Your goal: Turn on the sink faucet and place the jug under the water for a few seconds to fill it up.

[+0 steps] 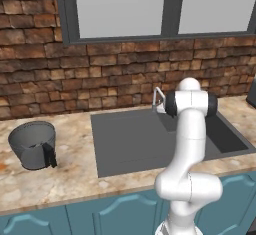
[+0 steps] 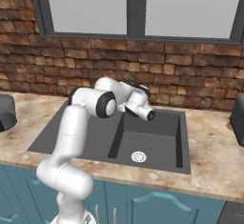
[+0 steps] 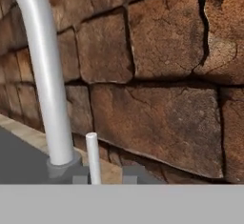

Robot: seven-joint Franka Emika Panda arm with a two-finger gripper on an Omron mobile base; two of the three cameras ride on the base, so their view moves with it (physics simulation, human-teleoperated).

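Note:
The silver sink faucet (image 1: 158, 99) stands at the back rim of the dark grey sink (image 1: 135, 139), in front of the brick wall. In the hand view its curved pipe (image 3: 43, 75) rises at the left, and a thin white lever (image 3: 93, 156) stands beside its base. My gripper (image 3: 105, 178) is open, with its tips right at that lever and facing the wall. The dark grey jug (image 1: 34, 145) with its black handle stands upright on the counter left of the sink, far from the gripper; its edge (image 2: 5, 111) shows at the left border. The water is out of view.
The sink (image 2: 152, 142) has a round drain (image 2: 138, 157) in its deeper right part. A dark appliance (image 2: 238, 118) stands on the counter at the far right. The brick wall and a window rise close behind the faucet.

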